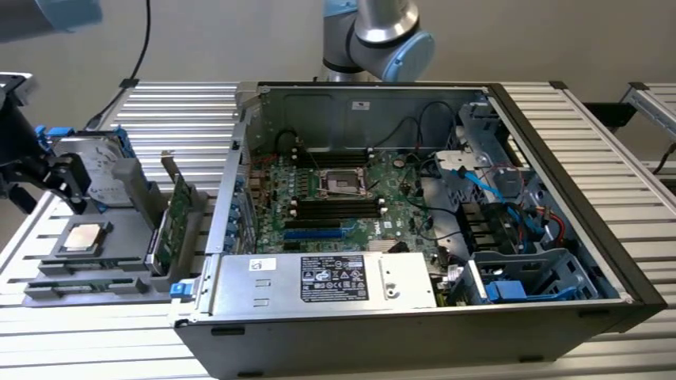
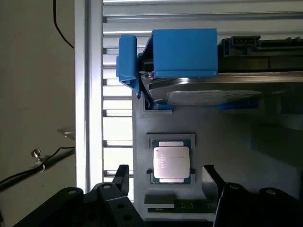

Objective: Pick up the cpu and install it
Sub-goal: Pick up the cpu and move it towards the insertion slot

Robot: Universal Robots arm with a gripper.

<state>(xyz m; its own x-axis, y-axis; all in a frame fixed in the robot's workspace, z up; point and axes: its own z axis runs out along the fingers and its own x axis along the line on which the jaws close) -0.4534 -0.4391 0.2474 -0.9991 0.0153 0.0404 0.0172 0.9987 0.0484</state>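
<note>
The cpu (image 1: pixel 85 236) is a small square chip with a dull silver top, lying flat in a recess of the grey holder tray (image 1: pixel 125 261) at the exterior view's left. My black gripper (image 1: pixel 50 196) hangs above that tray, a little behind the chip and clear of it. In the wrist view the cpu (image 2: pixel 171 162) lies beneath and between the two dark fingertips (image 2: pixel 122 176), which stand wide apart with nothing held; the gripper (image 2: pixel 165 178) is open. The bare socket (image 1: pixel 343 181) sits on the green motherboard inside the open computer case (image 1: pixel 549 170).
A silver hard drive in a blue bracket (image 2: pixel 184 53) stands upright at the tray's back, close to the gripper. Green card boards (image 1: pixel 174 218) stand in slots between the tray and the case wall. Cables, a drive cage and the power supply (image 1: pixel 332 279) crowd the case.
</note>
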